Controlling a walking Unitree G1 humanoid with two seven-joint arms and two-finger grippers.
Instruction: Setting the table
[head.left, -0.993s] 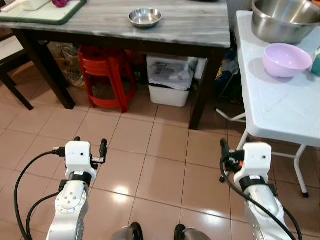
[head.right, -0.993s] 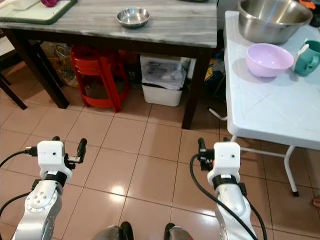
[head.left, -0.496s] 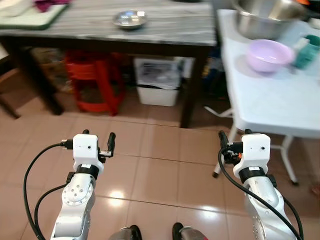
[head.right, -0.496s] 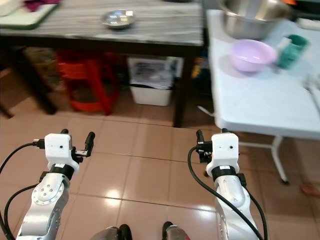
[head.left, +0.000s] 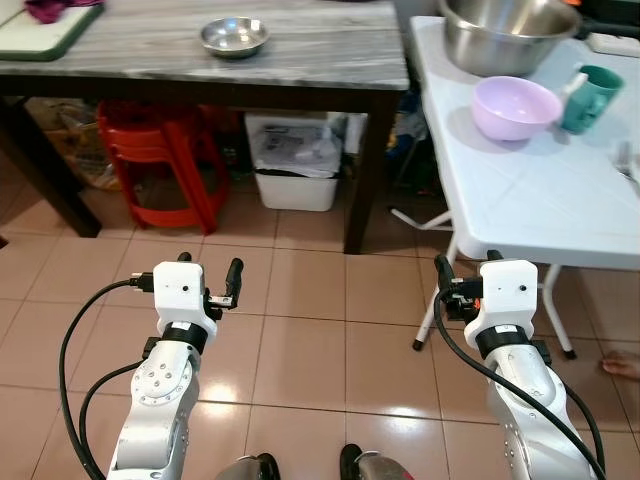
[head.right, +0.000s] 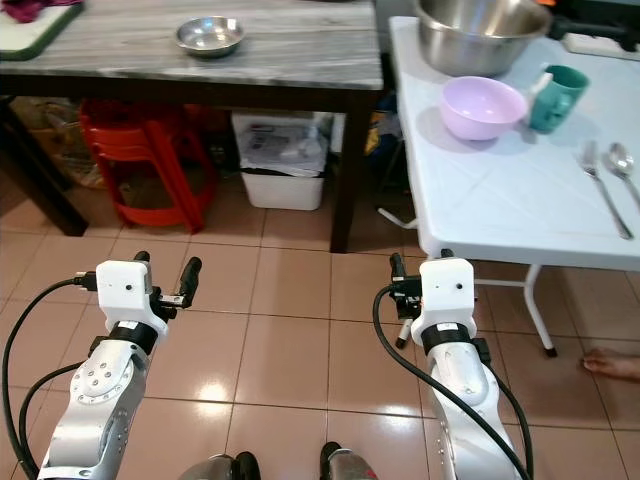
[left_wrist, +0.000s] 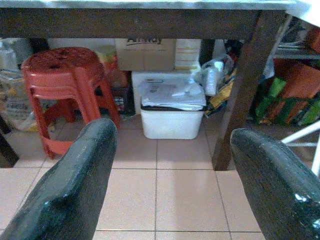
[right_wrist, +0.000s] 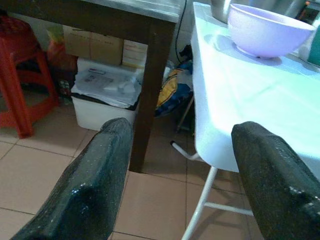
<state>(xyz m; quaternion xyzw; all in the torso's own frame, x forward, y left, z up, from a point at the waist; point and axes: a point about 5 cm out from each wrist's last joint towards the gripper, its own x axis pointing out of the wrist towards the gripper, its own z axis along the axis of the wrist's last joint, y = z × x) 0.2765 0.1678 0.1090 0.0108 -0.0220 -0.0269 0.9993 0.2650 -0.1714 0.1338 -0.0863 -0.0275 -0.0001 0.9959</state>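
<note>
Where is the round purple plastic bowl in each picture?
Left eye view: the round purple plastic bowl sits upper right, on the white folding table, beside the teal mug.
Right eye view: upper right of middle, on the same table.
Left wrist view: not in this picture.
Right wrist view: at the top right, on the white table.
Shared landmark: the white storage bin under the grey wooden table.

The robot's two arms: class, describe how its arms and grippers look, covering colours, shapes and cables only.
Both arms are silver, rounded metal segments joined by black ring joints. Each ends in a boxy white wrist housing carrying two long black fingers: the left gripper and the right gripper. Thick black cables loop from each white housing back down along the arm. In the wrist views the fingers look broad, dark and glossy.
</note>
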